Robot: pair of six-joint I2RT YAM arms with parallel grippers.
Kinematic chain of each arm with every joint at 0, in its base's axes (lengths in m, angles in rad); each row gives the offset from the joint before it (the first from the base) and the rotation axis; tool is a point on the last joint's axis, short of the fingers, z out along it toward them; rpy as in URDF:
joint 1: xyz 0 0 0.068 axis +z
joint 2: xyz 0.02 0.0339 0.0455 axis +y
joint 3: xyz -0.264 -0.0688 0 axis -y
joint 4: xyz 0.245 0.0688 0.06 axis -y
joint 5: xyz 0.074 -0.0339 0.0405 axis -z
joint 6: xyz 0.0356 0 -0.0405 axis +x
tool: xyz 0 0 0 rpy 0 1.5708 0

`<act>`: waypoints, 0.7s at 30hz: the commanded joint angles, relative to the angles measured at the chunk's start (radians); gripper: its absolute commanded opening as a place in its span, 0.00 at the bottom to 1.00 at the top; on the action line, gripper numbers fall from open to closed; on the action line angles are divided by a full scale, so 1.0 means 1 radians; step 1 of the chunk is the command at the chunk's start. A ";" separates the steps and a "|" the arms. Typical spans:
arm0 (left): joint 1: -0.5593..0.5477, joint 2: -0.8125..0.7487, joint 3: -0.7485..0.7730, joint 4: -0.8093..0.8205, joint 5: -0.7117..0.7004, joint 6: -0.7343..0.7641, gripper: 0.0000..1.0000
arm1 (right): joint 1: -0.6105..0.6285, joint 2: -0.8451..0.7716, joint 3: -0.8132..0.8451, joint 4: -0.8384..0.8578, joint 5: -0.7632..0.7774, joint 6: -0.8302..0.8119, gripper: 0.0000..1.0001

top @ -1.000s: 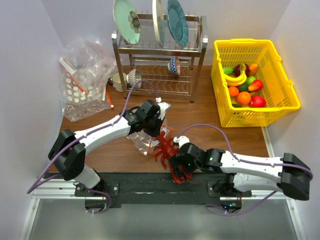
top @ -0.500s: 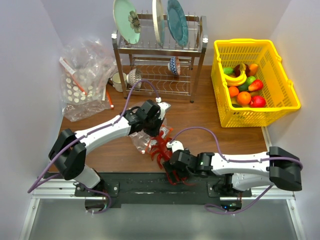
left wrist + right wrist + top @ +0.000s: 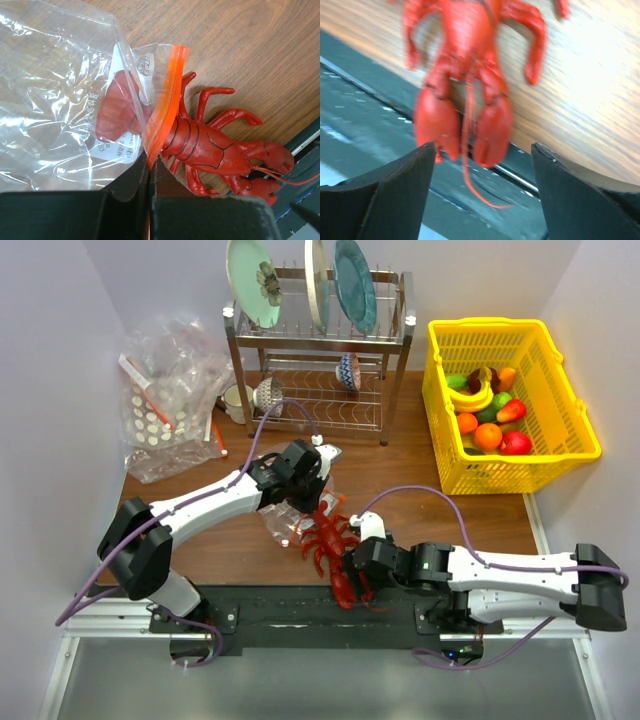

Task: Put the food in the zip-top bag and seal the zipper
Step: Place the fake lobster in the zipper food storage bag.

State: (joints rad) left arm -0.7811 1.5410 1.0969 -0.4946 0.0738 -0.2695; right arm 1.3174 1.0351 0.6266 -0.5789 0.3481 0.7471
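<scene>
We find the left gripper [image 3: 150,162] clenched on the zip-top bag [image 3: 55,75]. Its two fingers are pressed together on the near end of the zipper [image 3: 167,95], the orange strip at the pouch's mouth, which runs straight away from the fingertips. The clear pouch spreads out crumpled to one side of this gripper and lies on the wooden table [image 3: 260,50]. The lobster [image 3: 205,145] lies just beyond the fingertips and crosses the zipper. Its tail is inside the pouch, visible through the plastic, on top of the white label [image 3: 122,105], while its body, legs and both claws are outside on the other side of the strip.

The right gripper [image 3: 482,150] is released. Its fingers [image 3: 395,195] stand wide apart, with the two claws directly ahead in the gap between them. We see no contact between either finger and the toy, though this view is blurred. The claws overhang the table's near edge, above the dark base plate [image 3: 365,95]. Seen from above, the lobster lies between the two grippers.
</scene>
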 commanded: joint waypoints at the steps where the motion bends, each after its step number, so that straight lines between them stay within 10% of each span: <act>1: -0.004 -0.002 0.023 0.021 -0.006 0.013 0.00 | 0.003 -0.003 0.019 -0.110 0.097 0.098 0.77; 21: -0.003 -0.016 0.018 0.014 -0.014 0.018 0.00 | -0.012 0.172 -0.025 0.060 0.029 0.080 0.69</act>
State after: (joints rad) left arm -0.7811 1.5410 1.0969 -0.4950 0.0731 -0.2691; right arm 1.3067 1.1679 0.6037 -0.6037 0.3820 0.8303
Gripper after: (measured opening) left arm 0.020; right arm 0.691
